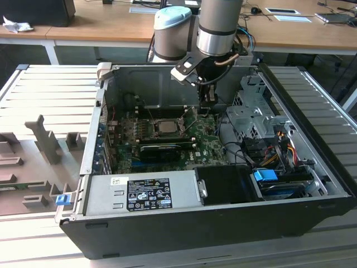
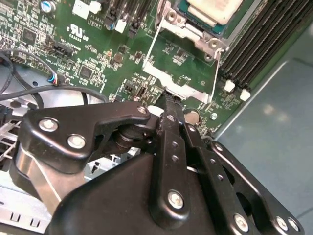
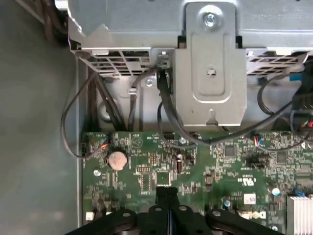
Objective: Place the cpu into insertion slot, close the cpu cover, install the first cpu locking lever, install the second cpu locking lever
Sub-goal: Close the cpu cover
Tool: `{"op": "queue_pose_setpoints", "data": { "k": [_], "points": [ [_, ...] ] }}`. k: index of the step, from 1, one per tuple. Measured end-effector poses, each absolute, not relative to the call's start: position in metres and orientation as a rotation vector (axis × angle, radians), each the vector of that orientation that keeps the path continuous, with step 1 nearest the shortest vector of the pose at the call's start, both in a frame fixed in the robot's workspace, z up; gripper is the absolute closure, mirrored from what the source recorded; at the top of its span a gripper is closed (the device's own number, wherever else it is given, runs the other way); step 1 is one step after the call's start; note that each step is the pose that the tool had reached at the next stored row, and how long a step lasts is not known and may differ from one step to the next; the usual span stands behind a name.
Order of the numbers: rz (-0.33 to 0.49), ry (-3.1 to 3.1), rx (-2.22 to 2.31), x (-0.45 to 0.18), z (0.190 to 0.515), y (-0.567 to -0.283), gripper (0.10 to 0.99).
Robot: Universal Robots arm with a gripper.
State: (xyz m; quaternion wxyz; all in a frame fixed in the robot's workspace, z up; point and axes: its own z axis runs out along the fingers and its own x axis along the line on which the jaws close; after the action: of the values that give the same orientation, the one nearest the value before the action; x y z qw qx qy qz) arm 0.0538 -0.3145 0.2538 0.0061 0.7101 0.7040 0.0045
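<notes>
An open desktop computer case (image 1: 234, 220) lies on its side on a grey slatted table (image 1: 50, 89), with its green motherboard (image 3: 220, 166) facing up. One robot arm reaches down into the case.

The cpu (image 1: 166, 126), a pale silver square, sits inside the insertion slot (image 2: 191, 30), near the middle of the board. The cpu cover (image 2: 171, 82) is a thin metal frame with a large square cut-out. It is swung open and tilts up from the slot, with green board showing through the cut-out.

The gripper (image 2: 168, 99) is right at the cover's free edge; whether it touches the cover cannot be told. Its black fingers (image 3: 161, 200) are clenched together with nothing between them.

A grey power supply (image 1: 106, 195) along the case's near side carries a black label (image 1: 149, 194) with white print and a small white sticker (image 1: 119, 181). A round coin battery (image 3: 117, 159) sits on the board, among fine white markings.
</notes>
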Motion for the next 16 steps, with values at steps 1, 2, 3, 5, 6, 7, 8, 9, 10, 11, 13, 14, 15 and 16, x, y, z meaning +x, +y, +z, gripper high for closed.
{"op": "queue_pose_setpoints", "data": {
  "k": [1, 2, 3, 5, 6, 7, 8, 9, 10, 11, 13, 14, 15, 16],
  "points": [
    [0.015, 2.204, 2.222, 0.051, 0.254, -0.314, 0.980],
    [0.015, 2.204, 2.222, 0.047, 0.254, -0.314, 0.980],
    [0.014, 2.204, 2.222, 0.044, 0.254, -0.314, 0.980],
    [0.014, 2.204, 2.222, 0.038, 0.254, -0.314, 0.980],
    [0.014, 2.204, 2.221, 0.034, 0.254, -0.315, 0.980],
    [0.014, 2.205, 2.221, 0.033, 0.254, -0.315, 0.980],
    [0.015, 2.206, 2.220, 0.030, 0.254, -0.314, 0.980],
    [0.015, 2.205, 2.220, 0.028, 0.254, -0.314, 0.980],
    [0.015, 2.205, 2.220, 0.027, 0.254, -0.314, 0.980],
    [0.015, 2.205, 2.220, 0.027, 0.254, -0.314, 0.980],
    [0.015, 2.206, 2.220, 0.027, 0.254, -0.314, 0.980],
    [0.015, 2.205, 2.220, 0.026, 0.254, -0.314, 0.980],
    [0.015, 2.205, 2.221, 0.026, 0.254, -0.314, 0.980],
    [0.015, 2.205, 2.221, 0.025, 0.254, -0.314, 0.980]
  ]
}}
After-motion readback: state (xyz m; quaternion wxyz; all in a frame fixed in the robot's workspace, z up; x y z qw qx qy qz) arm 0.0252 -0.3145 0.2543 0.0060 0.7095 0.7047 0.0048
